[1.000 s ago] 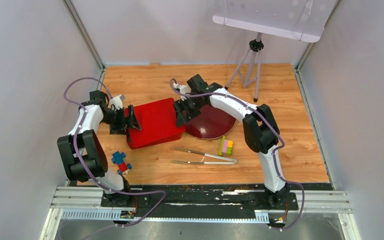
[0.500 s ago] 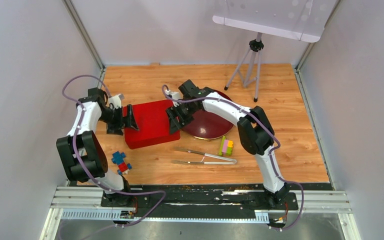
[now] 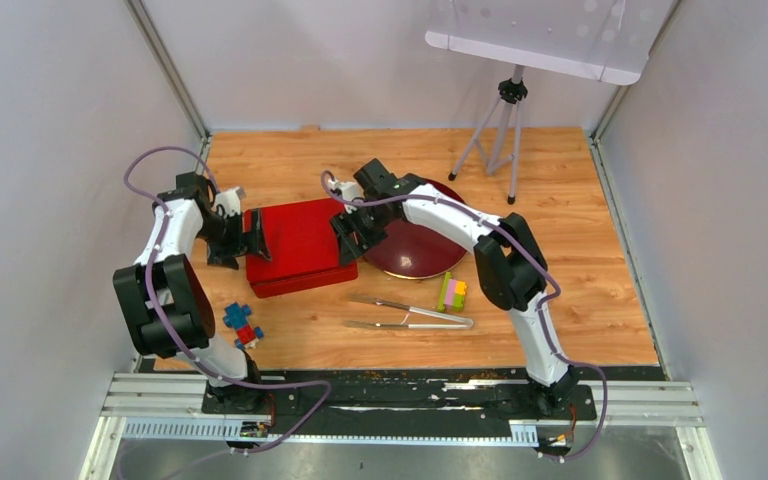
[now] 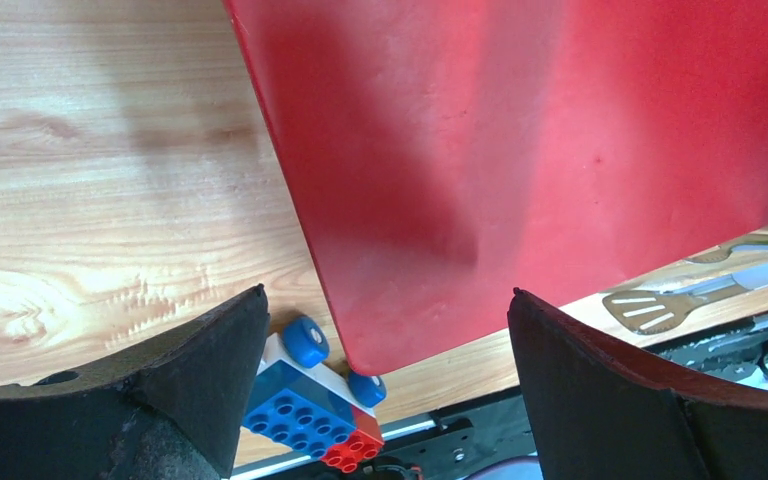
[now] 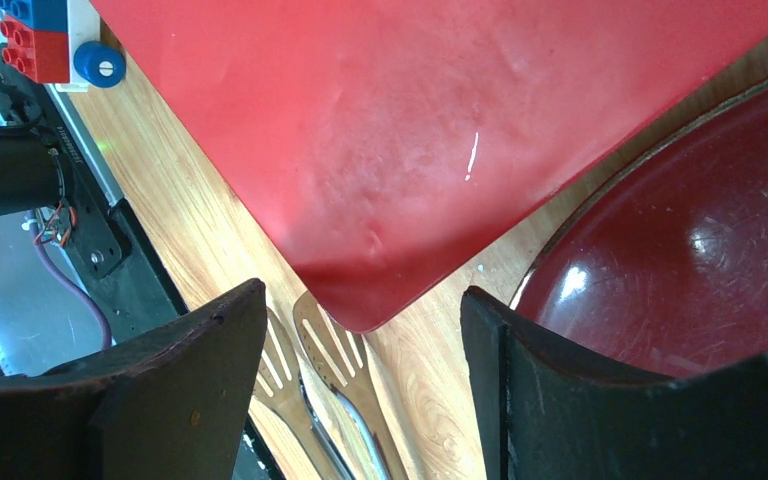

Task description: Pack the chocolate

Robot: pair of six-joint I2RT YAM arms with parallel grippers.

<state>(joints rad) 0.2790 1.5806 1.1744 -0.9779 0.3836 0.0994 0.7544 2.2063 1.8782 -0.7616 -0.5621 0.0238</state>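
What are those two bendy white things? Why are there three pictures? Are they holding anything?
They are robot arms, the left arm and the right arm, mounted on a metal rail along the front edge of a wooden table. One picture looks down from above. The other two come from small cameras on each wrist, so you see its black jaws up close. On the table are a red box, a dark red plate, metal tongs, blue toy blocks, green toy blocks and a tripod. Both pairs of jaws stand open over corners of the box, gripping nothing. No chocolate shows.
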